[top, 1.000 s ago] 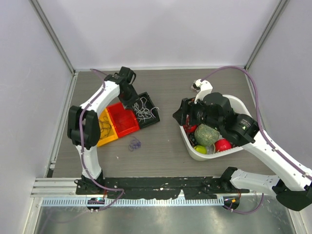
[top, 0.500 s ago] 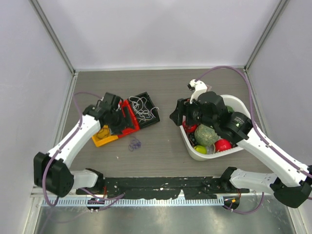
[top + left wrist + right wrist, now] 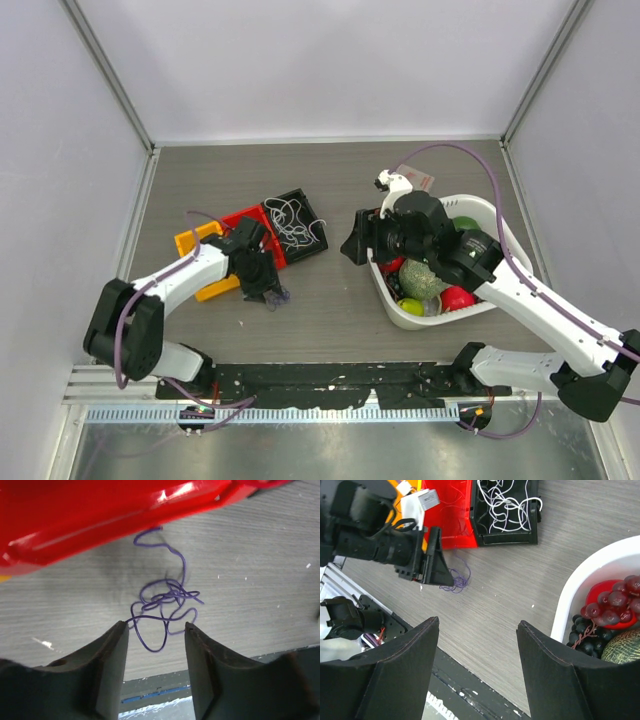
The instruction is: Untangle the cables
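A small dark purple cable tangle [image 3: 279, 296] lies on the grey table in front of the trays; it also shows in the left wrist view [image 3: 167, 600] and the right wrist view [image 3: 457, 581]. My left gripper [image 3: 268, 290] is open and low at the tangle; in its own view [image 3: 156, 626] the fingertips stand on either side of the cord's nearest loop, and the left tip touches a strand. White cables [image 3: 296, 222] lie coiled in a black tray [image 3: 505, 539]. My right gripper [image 3: 479, 625] is open and empty above bare table, between the trays and the bowl.
A red tray [image 3: 258, 240] and an orange tray [image 3: 198, 245] sit beside the black one; the red tray's wall [image 3: 100, 515] stands just beyond the tangle. A white bowl [image 3: 492, 212] of toy fruit is at the right. A black rail [image 3: 330, 375] runs along the near edge.
My left arm has swung from the black tray down across the red tray to the purple tangle. My right gripper has shifted slightly to the left.
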Robot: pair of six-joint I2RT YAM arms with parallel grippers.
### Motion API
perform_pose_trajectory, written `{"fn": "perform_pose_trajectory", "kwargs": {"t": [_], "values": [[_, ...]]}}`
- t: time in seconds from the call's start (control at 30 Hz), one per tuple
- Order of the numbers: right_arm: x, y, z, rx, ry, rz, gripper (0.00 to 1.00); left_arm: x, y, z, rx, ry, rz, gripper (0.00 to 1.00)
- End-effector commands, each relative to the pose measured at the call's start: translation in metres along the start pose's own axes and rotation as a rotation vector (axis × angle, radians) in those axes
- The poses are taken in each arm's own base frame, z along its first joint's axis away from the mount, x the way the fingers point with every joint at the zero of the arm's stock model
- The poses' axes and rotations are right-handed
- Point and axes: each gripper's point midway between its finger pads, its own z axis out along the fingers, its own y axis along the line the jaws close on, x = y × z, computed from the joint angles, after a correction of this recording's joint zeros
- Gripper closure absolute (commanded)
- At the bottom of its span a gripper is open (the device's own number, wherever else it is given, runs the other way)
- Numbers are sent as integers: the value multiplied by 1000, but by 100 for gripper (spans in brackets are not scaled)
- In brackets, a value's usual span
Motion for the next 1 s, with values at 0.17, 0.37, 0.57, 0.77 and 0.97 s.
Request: {"fn": "perform_pose_trajectory", "kwargs": {"t": [0.17,0.37,0.57,0.77,0.97], "values": [[4,11,-10,-67,4,55,33,9,-22,23,28,22,83,88],[19,27,-1,-165,72,37,33,43,-46,-10,156,7,159,100],[41,55,9,-379,159,-56,33,54,-82,-74,495,-93,162,100],[50,79,6,-557,154,-88,39,60,-109,-132,723,-140,182,100],[61,90,12,-603,184,-83,41,60,-115,-163,768,-170,205,100]]}}
